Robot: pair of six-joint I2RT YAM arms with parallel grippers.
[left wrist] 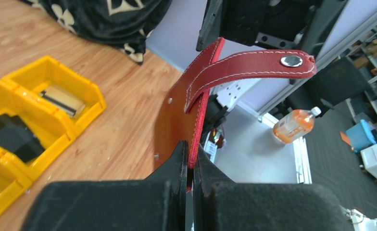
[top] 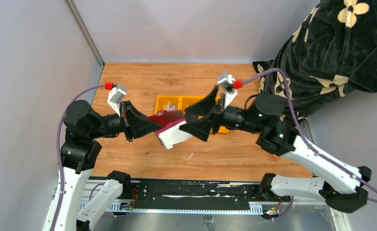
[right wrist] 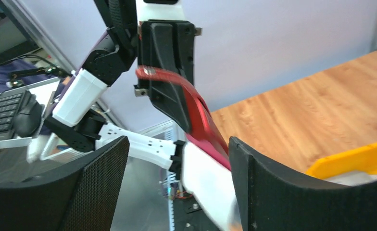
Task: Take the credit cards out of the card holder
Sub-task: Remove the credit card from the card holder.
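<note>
The maroon card holder (top: 169, 119) hangs open in the air between my arms. My left gripper (top: 155, 127) is shut on its red stitched edge (left wrist: 186, 110), and the closure tab (left wrist: 254, 65) curls off to the right. A pale silvery sleeve (top: 174, 136) hangs from the holder. My right gripper (top: 189, 120) is open, its jaws wide on either side of that sleeve (right wrist: 206, 183) without touching it. I cannot tell whether a card is in the sleeve. A dark card (left wrist: 13, 137) and a tan-silvery card (left wrist: 61, 98) lie in the yellow tray (left wrist: 56, 67).
The yellow three-compartment tray (top: 163, 99) stands on the wooden table behind the holder; its corner shows in the right wrist view (right wrist: 350, 161). A black floral cloth (top: 331, 53) is heaped at the back right. Grey walls close in the left and back.
</note>
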